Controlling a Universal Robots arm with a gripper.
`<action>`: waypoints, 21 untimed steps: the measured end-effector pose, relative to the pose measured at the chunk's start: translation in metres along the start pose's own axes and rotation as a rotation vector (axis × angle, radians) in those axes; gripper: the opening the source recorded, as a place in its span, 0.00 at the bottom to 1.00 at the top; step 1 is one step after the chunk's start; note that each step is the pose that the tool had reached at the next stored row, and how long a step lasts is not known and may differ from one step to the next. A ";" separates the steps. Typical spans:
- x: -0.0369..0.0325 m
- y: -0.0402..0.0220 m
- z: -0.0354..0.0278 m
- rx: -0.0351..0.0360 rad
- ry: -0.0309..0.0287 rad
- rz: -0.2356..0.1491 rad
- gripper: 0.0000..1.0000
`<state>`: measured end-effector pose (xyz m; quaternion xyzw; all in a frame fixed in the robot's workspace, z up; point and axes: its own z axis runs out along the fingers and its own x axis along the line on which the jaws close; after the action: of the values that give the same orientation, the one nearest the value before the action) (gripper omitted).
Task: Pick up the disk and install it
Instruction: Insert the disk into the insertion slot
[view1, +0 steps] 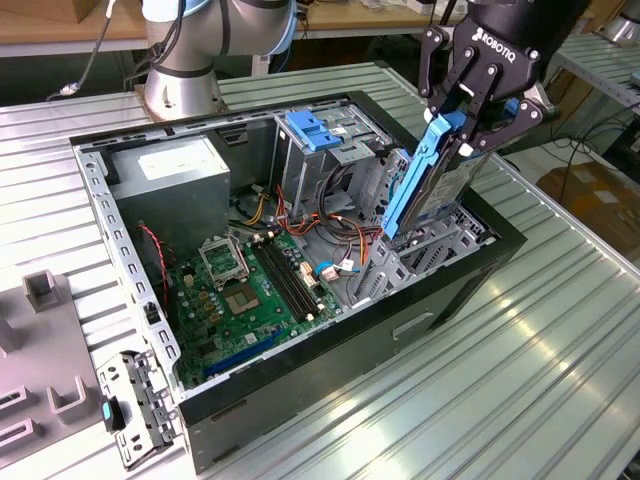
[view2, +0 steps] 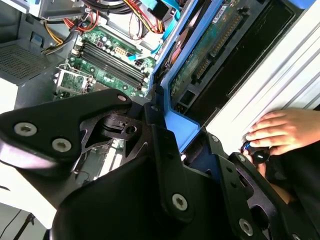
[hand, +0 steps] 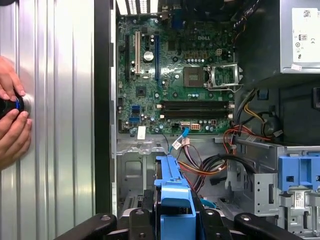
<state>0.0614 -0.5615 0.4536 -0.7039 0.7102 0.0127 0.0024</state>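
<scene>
Claw (view1: 478, 122) clamped on the disk (view1: 430, 180), gripping its upper end so that the blue-railed body hangs clear below. We find the disk held steeply tilted, its lower end at the mouth of the drive bay (view1: 445, 245), at the exterior view's right end of the open computer case (view1: 300, 385). The tilt, we judge, matches the bay's guides. Disk not yet seated. A person's hand (view2: 282, 131) rests on the table (view1: 520, 370) beside the case (over a small dark knob (view2: 260, 156), purpose unclear)
</scene>
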 end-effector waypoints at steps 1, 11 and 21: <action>0.0010 -0.0004 0.0011 0.0000 -0.0001 0.000 0.37; 0.0058 -0.0011 0.0049 0.0000 -0.0002 0.000 0.37; 0.0060 0.0003 0.0079 0.0000 0.0005 0.002 0.37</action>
<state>0.0609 -0.5673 0.4456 -0.7033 0.7108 0.0125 0.0023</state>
